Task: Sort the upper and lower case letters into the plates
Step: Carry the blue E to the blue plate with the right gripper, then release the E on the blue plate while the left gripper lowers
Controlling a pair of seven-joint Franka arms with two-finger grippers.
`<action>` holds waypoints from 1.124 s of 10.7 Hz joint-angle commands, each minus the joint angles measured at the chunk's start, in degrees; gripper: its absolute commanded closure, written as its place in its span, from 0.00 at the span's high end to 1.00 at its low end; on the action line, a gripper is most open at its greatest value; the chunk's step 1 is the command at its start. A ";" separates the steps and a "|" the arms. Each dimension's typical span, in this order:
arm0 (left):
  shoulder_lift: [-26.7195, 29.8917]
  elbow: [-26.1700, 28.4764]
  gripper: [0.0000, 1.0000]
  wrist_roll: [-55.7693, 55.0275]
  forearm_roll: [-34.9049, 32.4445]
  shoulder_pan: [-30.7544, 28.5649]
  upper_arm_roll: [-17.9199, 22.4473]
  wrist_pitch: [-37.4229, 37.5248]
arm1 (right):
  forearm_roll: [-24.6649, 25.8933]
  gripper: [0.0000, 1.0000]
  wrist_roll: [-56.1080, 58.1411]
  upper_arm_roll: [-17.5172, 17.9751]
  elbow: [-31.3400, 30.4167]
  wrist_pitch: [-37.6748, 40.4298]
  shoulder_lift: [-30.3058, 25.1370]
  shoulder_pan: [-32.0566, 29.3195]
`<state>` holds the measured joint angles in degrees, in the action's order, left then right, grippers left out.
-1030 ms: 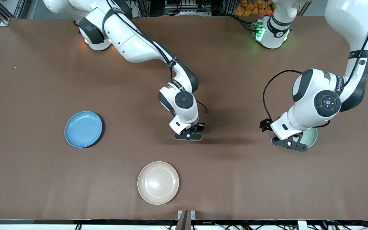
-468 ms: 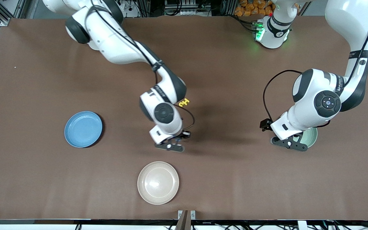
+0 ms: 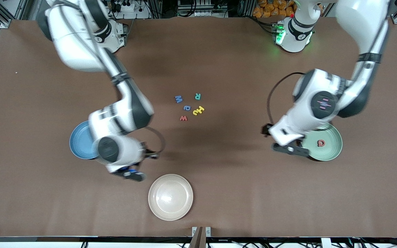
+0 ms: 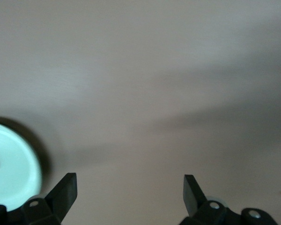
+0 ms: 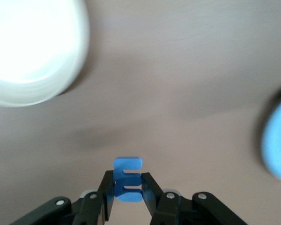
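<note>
— What is recorded for the plates?
— A light blue plate point(image 3: 81, 139) is seen toward the right arm's end, a mint green plate point(image 3: 326, 143) toward the left arm's end, a red letter point(image 3: 321, 143) in the latter.

— And the grippers?
— The right gripper point(image 5: 128, 197) is pinched on a blue letter E point(image 5: 127, 180) over bare table between the blue plate and a cream plate point(image 3: 170, 196). The left gripper point(image 4: 130, 192) is spread wide, nothing held, beside the green plate.

— Loose letters?
— Six letters point(image 3: 189, 107) are noted mid-table.

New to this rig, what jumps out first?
The right gripper holds a blue letter E over bare table between the blue plate and the cream plate. Six loose letters cluster mid-table. The mint plate already holds a red letter, beside the open left gripper.
</note>
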<state>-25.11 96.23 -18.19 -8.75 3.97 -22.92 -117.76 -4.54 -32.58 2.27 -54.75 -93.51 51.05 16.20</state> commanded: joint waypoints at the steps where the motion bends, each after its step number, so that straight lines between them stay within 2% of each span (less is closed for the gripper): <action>1: -1.78 -0.87 1.00 -5.97 -1.62 6.99 0.33 0.70 | -0.39 0.00 6.98 1.34 -4.13 4.02 -4.37 -8.45; 4: -4.42 -0.79 1.00 -6.41 -1.27 14.20 0.33 -2.72 | 3.13 0.00 13.59 1.16 -11.49 1.51 -5.17 -15.05; 6: -6.17 -0.09 1.00 -10.08 -1.61 19.04 0.42 -5.10 | 3.83 0.00 13.77 0.55 -18.78 -5.95 -5.96 -16.03; 9: -8.81 1.15 1.00 -18.16 -3.45 25.72 0.60 -8.70 | 5.60 0.00 16.74 0.10 -31.86 -15.71 -11.22 -17.25; 12: -13.28 1.24 1.00 -25.65 -8.71 29.95 0.60 -13.70 | 5.25 0.00 20.27 0.10 -33.92 -13.81 -12.72 -18.40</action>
<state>-36.26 97.74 -40.54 -13.91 32.85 -22.80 -129.03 0.25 -13.97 1.64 -84.05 -107.21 42.48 -0.91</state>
